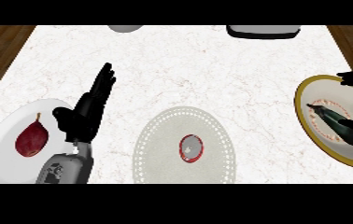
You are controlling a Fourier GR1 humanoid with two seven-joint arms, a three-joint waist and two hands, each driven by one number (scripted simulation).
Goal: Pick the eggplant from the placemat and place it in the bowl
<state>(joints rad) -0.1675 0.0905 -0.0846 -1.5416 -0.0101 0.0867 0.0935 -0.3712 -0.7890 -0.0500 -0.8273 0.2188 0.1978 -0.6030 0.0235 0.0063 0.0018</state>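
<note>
Dark eggplant [332, 118] already lies in the gold-rimmed bowl [304, 107] at three o'clock.
My left hand [88, 108] rests open, fingers straight, holding nothing; my right hand [345, 78] barely shows, fingers unreadable, and withdrawing it blind could clip the bowl's rim.

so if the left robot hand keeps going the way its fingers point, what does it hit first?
Nothing close. The left robot hand is open, fingers aimed up and slightly right across bare counter. That line runs toward the grey object at the far edge, though height above the surface is unclear.
</note>
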